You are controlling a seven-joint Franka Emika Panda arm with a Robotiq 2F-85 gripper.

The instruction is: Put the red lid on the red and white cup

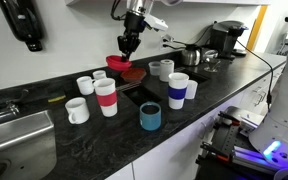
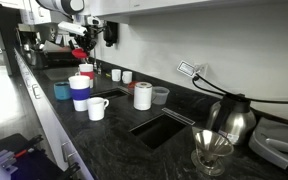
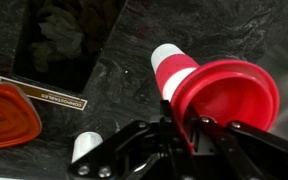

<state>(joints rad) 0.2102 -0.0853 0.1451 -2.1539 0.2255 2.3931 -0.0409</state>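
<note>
The lid [image 3: 229,100] is clamped in the jaws, aloft beside the cup [image 3: 170,66]. The carrying step is judged in hand, and centring over the cup's mouth is needed next.

White mugs [image 1: 77,110] beside red-banded cup [image 1: 106,97]

The red lid [image 3: 229,95], round and bright with a raised rim, hangs above the tabletop, pinched in the fingers [image 3: 212,127] (hollow side toward the wrist view). The red and white cup [image 1: 106,97] stands upright, uncovered, on the tabletop.
</note>
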